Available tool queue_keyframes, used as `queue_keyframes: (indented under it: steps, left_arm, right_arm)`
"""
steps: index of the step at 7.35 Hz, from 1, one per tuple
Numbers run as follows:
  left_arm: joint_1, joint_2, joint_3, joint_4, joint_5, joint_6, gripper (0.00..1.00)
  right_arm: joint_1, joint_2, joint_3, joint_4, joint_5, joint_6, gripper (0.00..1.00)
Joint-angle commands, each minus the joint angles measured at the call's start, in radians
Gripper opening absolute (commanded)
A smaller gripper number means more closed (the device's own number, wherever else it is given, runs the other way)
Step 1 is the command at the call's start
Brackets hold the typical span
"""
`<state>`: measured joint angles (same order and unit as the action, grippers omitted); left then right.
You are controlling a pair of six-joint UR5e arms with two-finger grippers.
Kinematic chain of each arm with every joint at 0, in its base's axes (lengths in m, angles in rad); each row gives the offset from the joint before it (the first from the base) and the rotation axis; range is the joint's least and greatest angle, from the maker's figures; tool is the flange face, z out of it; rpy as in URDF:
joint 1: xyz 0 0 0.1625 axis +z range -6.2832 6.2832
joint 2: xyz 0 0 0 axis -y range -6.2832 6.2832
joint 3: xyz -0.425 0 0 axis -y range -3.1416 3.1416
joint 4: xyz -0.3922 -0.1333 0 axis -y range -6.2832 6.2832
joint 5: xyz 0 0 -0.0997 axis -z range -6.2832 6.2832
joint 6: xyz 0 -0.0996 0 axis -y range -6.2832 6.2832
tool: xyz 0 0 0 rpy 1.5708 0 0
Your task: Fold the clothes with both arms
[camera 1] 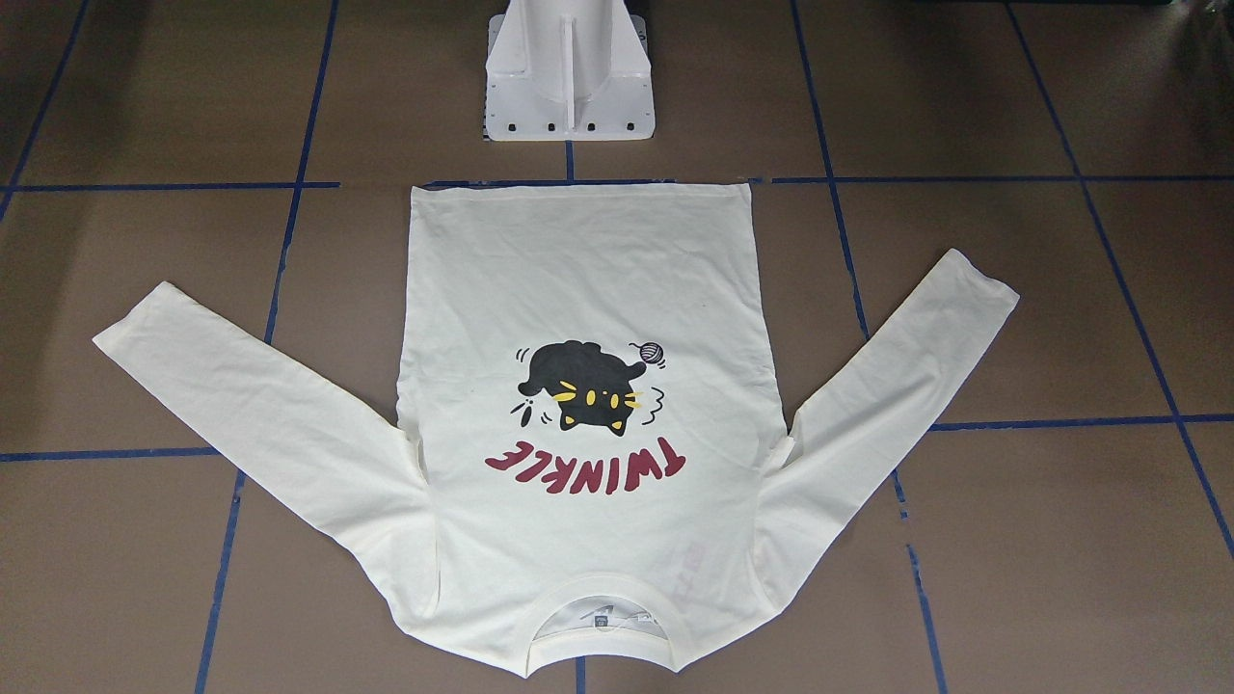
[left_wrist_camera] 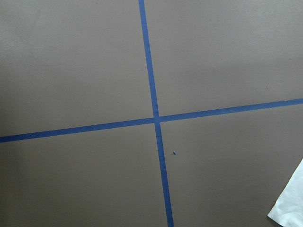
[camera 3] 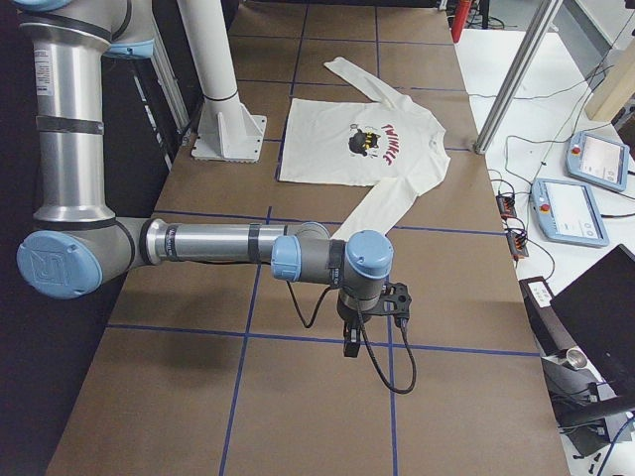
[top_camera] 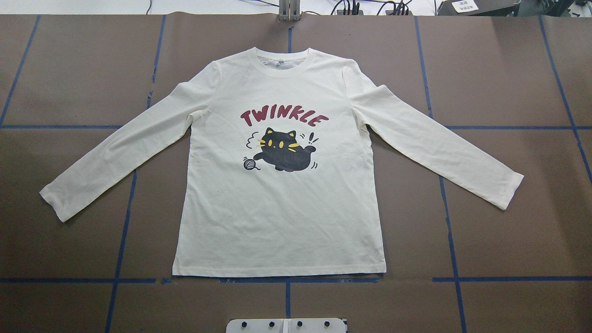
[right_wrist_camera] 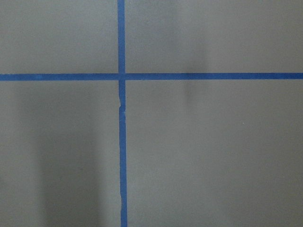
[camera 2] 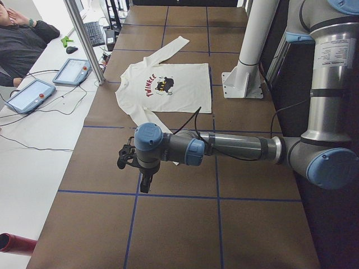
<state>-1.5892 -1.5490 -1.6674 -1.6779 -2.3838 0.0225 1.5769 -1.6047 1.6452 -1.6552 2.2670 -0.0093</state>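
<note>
Brown paper covers the desk [top_camera: 69, 69], ruled into squares by blue tape [top_camera: 125, 222], probably as placement guides. Nearest the robot, the white pedestal base [top_camera: 286, 325] sits at the desk's edge on the centre line. Just past it lies the T-shirt [top_camera: 277, 231], spread flat and face up. Its hem [top_camera: 277, 273] runs along a tape line, square to the robot, a layout that seems meant to give both arms equal reach.

Out at either end of the desk, the left arm [camera 2: 235, 147] and right arm [camera 3: 208, 243] stretch low over the paper with their wrists turned down, which leaves the cloth unshadowed. The left claw [camera 2: 145, 182] hangs near the sleeve end on its side, and its wrist camera catches a pale corner of cloth [left_wrist_camera: 289, 210], probably that cuff. The right claw [camera 3: 352, 339] hangs over bare paper. Only side views show the claws, so I cannot tell whether either is open or closed.

Farther up the shirt come the yarn ball [top_camera: 250, 163], the cat print [top_camera: 286, 155] and the lettering [top_camera: 283, 118]. The sleeves [top_camera: 120, 152] slant outward and back toward the robot, easy to reach for a first fold. The collar [top_camera: 286, 58] lies farthest away, and cables [top_camera: 351, 7] trail beyond the desk's far edge. Folding looks not yet begun
</note>
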Motion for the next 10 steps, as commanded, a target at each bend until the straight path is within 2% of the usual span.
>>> queue_keyframes:
  steps: [1,3,6,8,10]
  left_arm:
    - [0.001,-0.002,-0.011,0.000,0.002,0.000,1.00]
    - [0.001,-0.016,-0.032,-0.038,0.003,0.000,1.00]
    - [0.000,-0.045,-0.025,-0.175,0.115,-0.009,1.00]
    - [-0.002,-0.046,0.006,-0.396,0.117,-0.010,1.00]
    - [-0.003,-0.029,0.038,-0.451,0.110,-0.007,1.00]
  right_arm:
    - [0.000,0.000,0.001,0.000,0.000,0.002,1.00]
    - [-0.002,0.002,-0.001,0.055,-0.001,0.002,1.00]
    - [-0.003,0.003,-0.001,0.353,-0.004,0.006,1.00]
    - [-0.009,0.035,-0.034,0.399,0.006,0.009,1.00]
    - [-0.011,0.019,-0.030,0.460,0.144,-0.004,1.00]
